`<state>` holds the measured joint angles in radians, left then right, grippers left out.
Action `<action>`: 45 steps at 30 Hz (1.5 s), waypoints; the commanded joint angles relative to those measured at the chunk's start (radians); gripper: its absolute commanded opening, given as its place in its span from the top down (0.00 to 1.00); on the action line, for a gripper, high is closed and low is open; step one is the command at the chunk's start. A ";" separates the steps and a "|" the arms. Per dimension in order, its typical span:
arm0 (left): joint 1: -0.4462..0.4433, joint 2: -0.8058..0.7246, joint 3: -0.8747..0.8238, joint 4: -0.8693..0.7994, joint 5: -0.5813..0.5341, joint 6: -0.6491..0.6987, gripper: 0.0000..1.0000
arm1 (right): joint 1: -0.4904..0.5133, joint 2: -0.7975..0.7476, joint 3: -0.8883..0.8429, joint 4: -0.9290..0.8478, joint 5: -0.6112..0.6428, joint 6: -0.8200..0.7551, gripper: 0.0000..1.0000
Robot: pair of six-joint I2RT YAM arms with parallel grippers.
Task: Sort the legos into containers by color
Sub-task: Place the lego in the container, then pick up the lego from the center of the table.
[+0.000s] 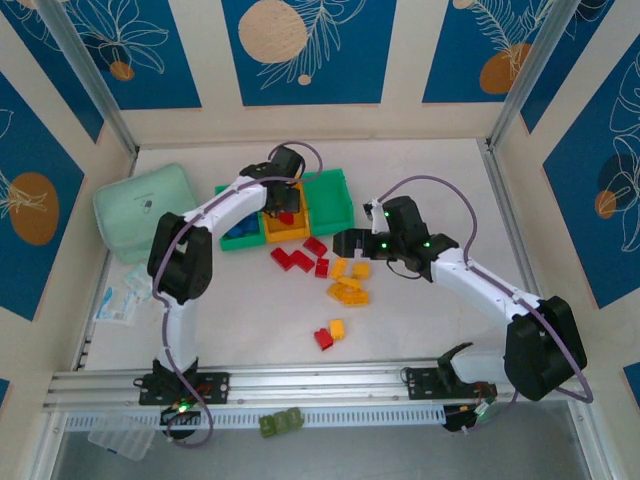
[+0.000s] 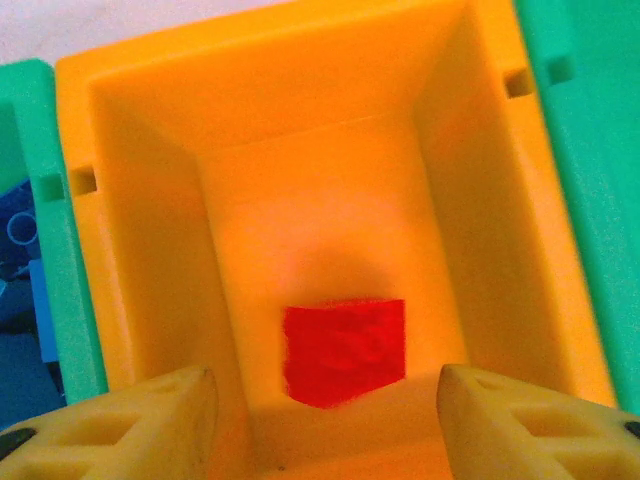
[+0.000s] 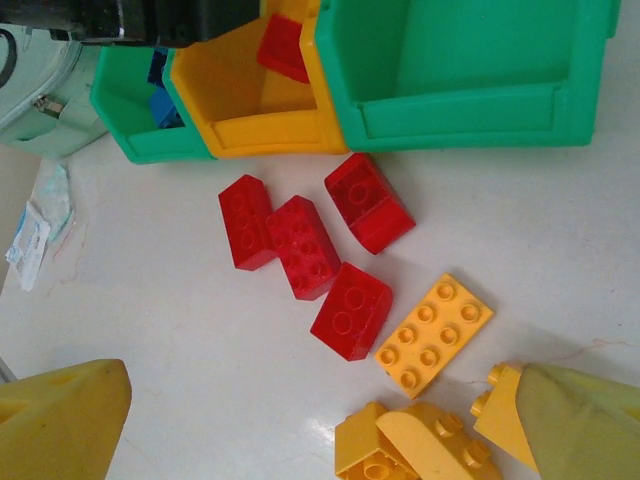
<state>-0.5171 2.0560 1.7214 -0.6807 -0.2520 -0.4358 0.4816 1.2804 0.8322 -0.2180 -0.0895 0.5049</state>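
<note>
While left tool and right tool gape empty, a red plastic brick lies (loose) in the orange plastic bin.

Cream walls carrying blue panels with pale leaves and orange discs are enclosing a white desk. An aluminium rail is running along its near edge.

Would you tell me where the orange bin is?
In the top view, the orange bin sits between the left green bin and the right green bin.
</note>
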 commanded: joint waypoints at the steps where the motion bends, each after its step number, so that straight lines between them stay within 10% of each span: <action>1: 0.002 -0.055 0.014 -0.016 0.061 0.025 0.38 | -0.014 -0.007 0.021 -0.003 -0.037 0.007 0.01; 18: -0.224 -0.290 -0.274 0.034 0.218 -0.078 0.33 | -0.101 -0.029 -0.076 -0.067 -0.096 -0.002 0.01; 45: -0.337 -0.010 -0.233 0.071 0.134 -0.211 0.44 | -0.193 -0.098 -0.204 -0.055 -0.154 0.052 0.01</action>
<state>-0.8494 2.0106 1.4693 -0.6098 -0.1001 -0.6319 0.2974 1.2057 0.6403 -0.2710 -0.2150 0.5510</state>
